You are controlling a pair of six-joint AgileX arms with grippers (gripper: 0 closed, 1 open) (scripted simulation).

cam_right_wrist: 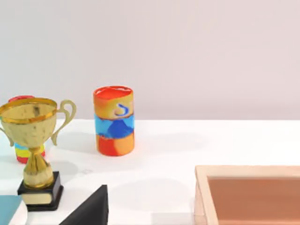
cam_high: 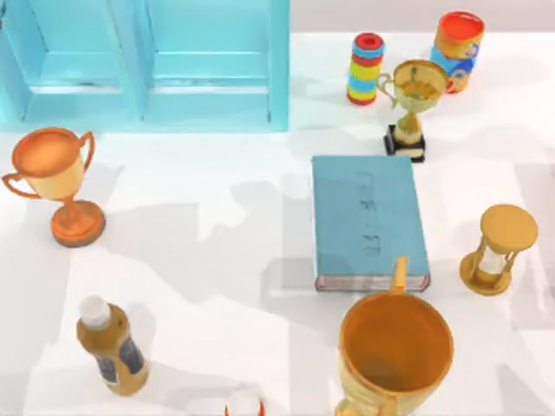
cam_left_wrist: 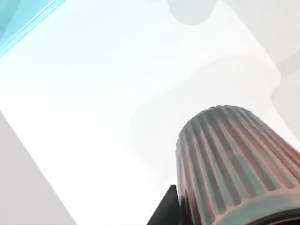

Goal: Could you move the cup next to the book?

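The book (cam_high: 368,221) lay flat on the surface (cam_high: 217,260), its embossed lettering unreadable. Left of it, at the left wrist, the ribbed coppery cup (cam_left_wrist: 234,164) hung above the surface; the left end effector clasped it.

The book (cam_high: 368,223) lies right of the table's (cam_high: 217,286) centre. Behind it stands a trophy (cam_high: 414,106) (on a square base), with a ring stack (cam_high: 366,68) and a can (cam_high: 458,49) farther back. An hourglass (cam_high: 499,249) stands right of the book, a mug (cam_high: 395,354) before it. At far left stands another trophy (cam_high: 54,182), a bottle (cam_high: 109,345) before that, a cabinet (cam_high: 147,61) behind.
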